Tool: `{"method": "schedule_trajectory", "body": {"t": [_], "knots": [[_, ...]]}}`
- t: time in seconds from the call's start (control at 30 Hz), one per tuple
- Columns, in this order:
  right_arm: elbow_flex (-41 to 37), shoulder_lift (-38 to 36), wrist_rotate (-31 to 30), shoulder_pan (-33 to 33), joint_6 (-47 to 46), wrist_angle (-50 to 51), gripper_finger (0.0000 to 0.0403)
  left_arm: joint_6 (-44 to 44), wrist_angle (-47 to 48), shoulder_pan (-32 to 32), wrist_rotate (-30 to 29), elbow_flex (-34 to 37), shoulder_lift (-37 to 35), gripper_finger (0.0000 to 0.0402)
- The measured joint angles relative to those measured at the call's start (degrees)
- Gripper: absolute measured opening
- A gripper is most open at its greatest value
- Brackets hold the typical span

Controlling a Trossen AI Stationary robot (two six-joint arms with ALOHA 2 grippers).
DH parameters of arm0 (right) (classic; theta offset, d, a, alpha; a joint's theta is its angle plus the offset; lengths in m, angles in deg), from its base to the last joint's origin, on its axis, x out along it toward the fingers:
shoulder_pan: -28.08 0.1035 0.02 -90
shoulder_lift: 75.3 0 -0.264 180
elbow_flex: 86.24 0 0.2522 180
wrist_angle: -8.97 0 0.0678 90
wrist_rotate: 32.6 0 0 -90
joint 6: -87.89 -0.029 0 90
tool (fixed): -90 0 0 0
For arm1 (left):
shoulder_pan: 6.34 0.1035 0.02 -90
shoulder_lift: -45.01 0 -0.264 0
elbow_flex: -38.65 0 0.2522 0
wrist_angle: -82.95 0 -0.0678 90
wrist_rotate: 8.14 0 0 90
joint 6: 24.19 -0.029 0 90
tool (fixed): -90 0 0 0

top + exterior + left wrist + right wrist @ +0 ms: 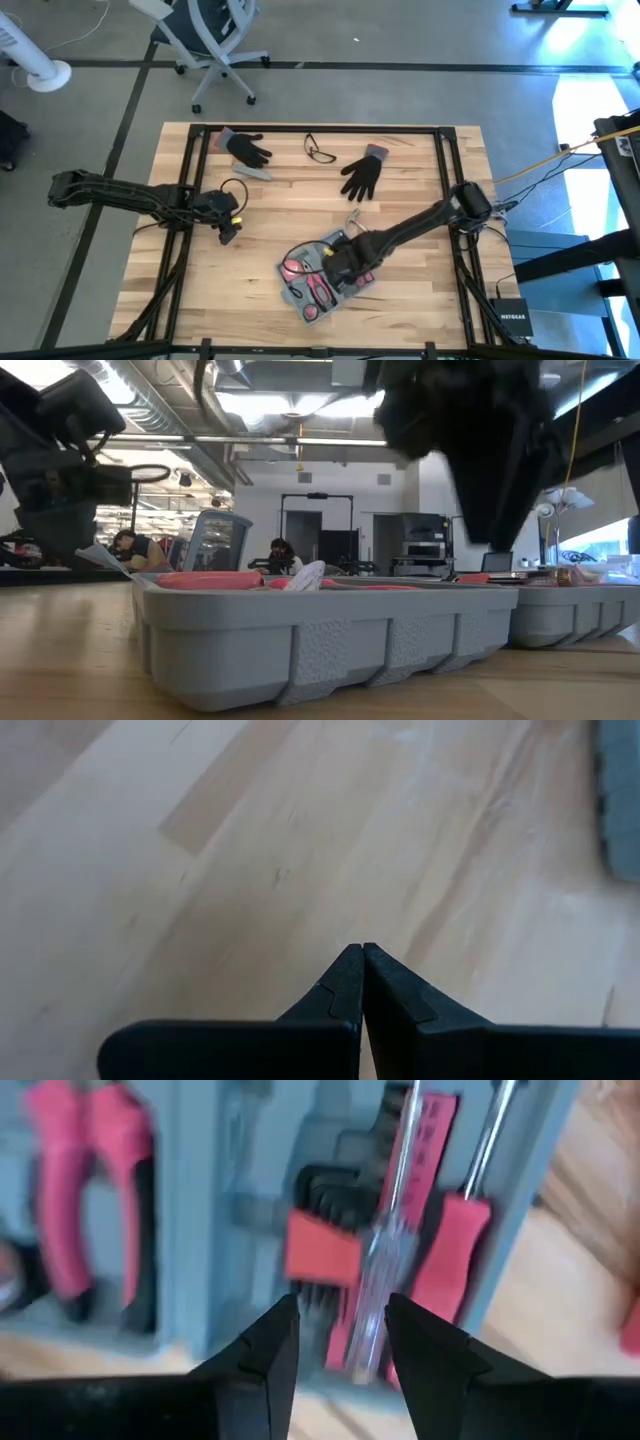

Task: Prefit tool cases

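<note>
While my right gripper (340, 1342) hangs half open over the tool case (300, 262), I should lower straight onto the clear-handled screwdriver (375, 1295). My left gripper (362, 960) waits shut.

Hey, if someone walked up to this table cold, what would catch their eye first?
Probably the open blue-grey tool case near the table's front edge, full of pink-handled tools, with the right gripper poised over a clear-handled screwdriver, fingers apart. Then two black gloves and safety glasses at the far side.

Two black gloves (362, 172), safety glasses (320, 150)
</note>
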Motion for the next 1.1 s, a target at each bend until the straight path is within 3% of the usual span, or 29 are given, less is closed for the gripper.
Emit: {"method": "schedule_trajectory", "body": {"t": [0.23, 0.5, 1.1], "knots": [[0.0, 2.9, -1.2, -0.9, 0.2, 0.8, 0.0145, 0.5, -0.2, -0.1, 0.0, 0.5, 0.0, 0.0000], [0.3, 2.6, -4.1, -1.2, 0.4, 3.5, 0.0145, 1.6, -0.3, -0.1, 0.0, 0.5, -0.1, 0.0000], [0.3, 1.4, -4.5, -1.6, 3.0, 3.9, 0.0145, 3.5, -0.2, -0.1, 1.1, 0.5, 0.0, 0.0000]]}}
